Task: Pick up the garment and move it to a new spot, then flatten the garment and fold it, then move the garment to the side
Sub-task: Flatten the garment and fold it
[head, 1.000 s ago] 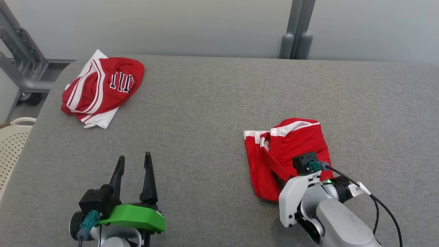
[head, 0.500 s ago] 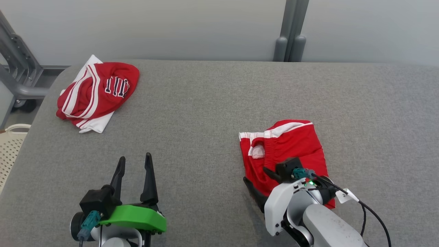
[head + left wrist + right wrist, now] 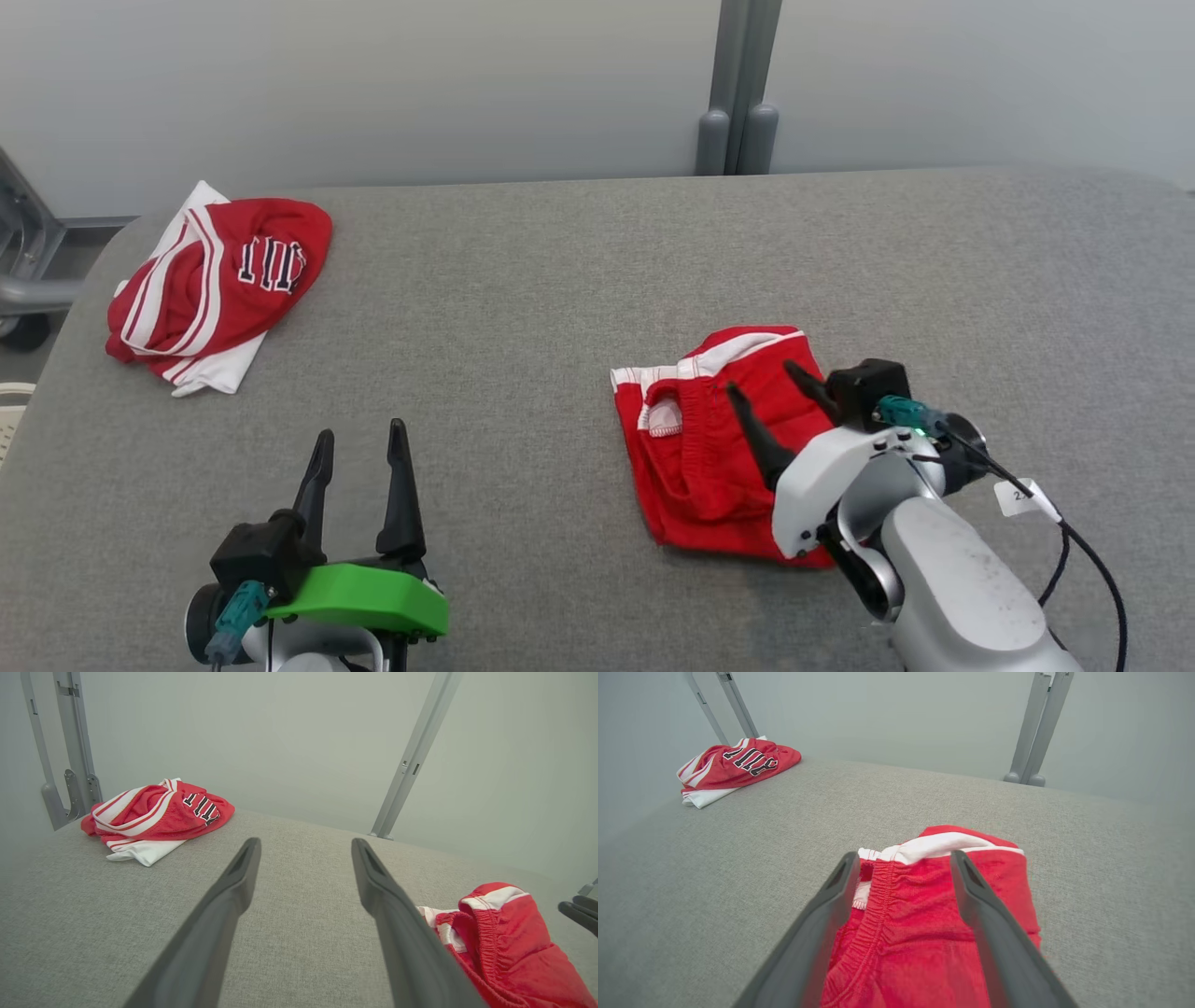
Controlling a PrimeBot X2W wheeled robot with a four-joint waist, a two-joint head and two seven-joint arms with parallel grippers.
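The right hand [image 3: 760,377] hangs open over the crumpled red shorts [image 3: 695,457], which lie near the table's [image 3: 560,280] front edge, right of the middle. If it closes on one loose layer only, the cloth may slip out. The left hand [image 3: 360,429] is open too.

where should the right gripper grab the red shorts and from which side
Take the gathered elastic waistband of the red shorts, probably from above with the right gripper, which is open over it. That ridge is bunched and raised, so the fingers can pinch across it; the rest of the cloth lies flat on the grey table.
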